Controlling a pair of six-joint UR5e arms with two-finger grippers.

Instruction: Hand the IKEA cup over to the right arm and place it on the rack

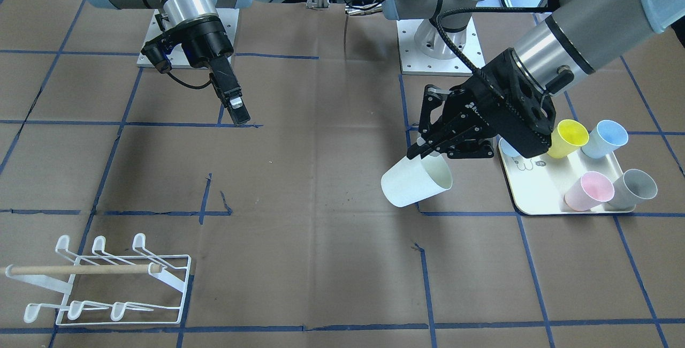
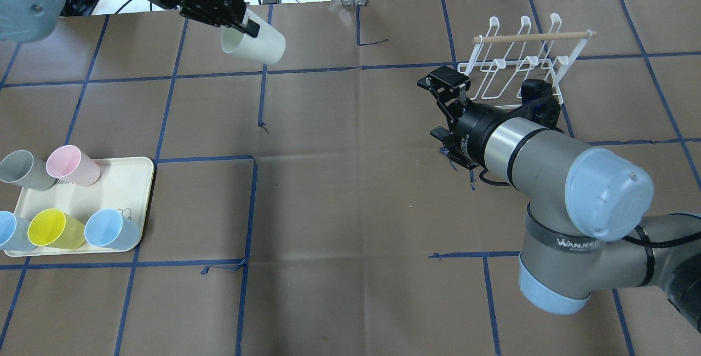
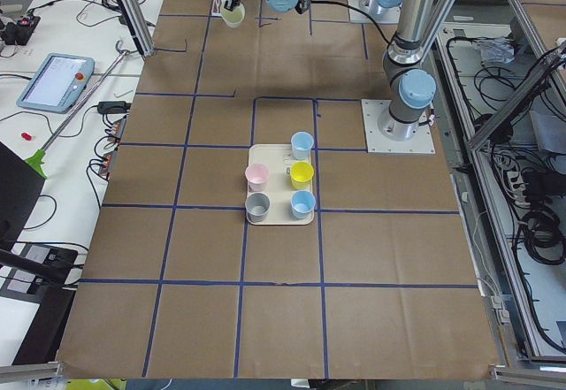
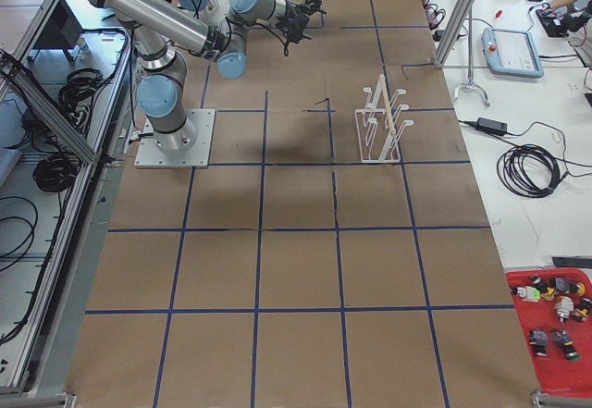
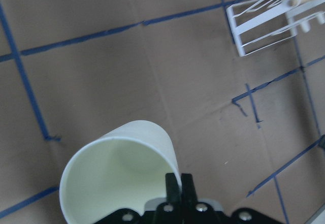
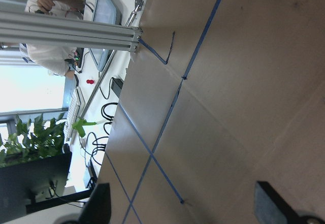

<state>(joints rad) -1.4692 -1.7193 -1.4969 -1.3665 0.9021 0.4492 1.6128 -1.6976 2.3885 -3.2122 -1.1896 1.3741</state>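
My left gripper (image 1: 424,148) is shut on the rim of a pale cream IKEA cup (image 1: 417,181). It holds the cup tilted on its side above the table, left of the tray in the front-facing view. The overhead view shows the cup (image 2: 254,44) near the top edge, left of centre, and the left wrist view looks into its open mouth (image 5: 119,168). My right gripper (image 2: 431,108) is open and empty in mid-air, facing toward the cup across a wide gap. Its fingers (image 6: 99,203) stand far apart. The white wire rack (image 2: 520,65) with a wooden dowel stands just beyond the right wrist.
A cream tray (image 2: 109,181) near the left arm's base holds yellow (image 2: 55,229), pink (image 2: 71,164), grey (image 2: 24,170) and two blue cups. Blue tape lines cross the brown table. Cables and an aluminium post line the far edge.
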